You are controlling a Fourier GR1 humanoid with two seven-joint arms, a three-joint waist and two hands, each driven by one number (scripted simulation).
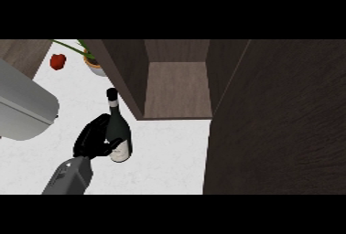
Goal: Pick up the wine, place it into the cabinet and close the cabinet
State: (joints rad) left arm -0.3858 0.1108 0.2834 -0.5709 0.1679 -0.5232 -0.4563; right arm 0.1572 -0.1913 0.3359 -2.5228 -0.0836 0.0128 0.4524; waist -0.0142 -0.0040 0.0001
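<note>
One dark glass wine bottle stands out at the lower left of centre, with a black capped neck pointing toward the top of the frame and a pale label near its base. One black left hand on a grey forearm comes up from the lower left; its fingers and thumb curl round the bottle's body, with the label end showing beside them. One dark brown wooden cabinet fills the upper centre, boxy in shape, its interior open and showing a lighter, grained shelf board. Its dark wood-grain door stands wide and covers the whole right side of the frame as one tall flat panel. The bottle lies just left of the cabinet's opening, outside it, over the white, faintly speckled counter top. At the left edge sits one smooth grey rounded appliance. In the upper left there is one small red fruit-like object and one pale round plant pot with thin green stems.
</note>
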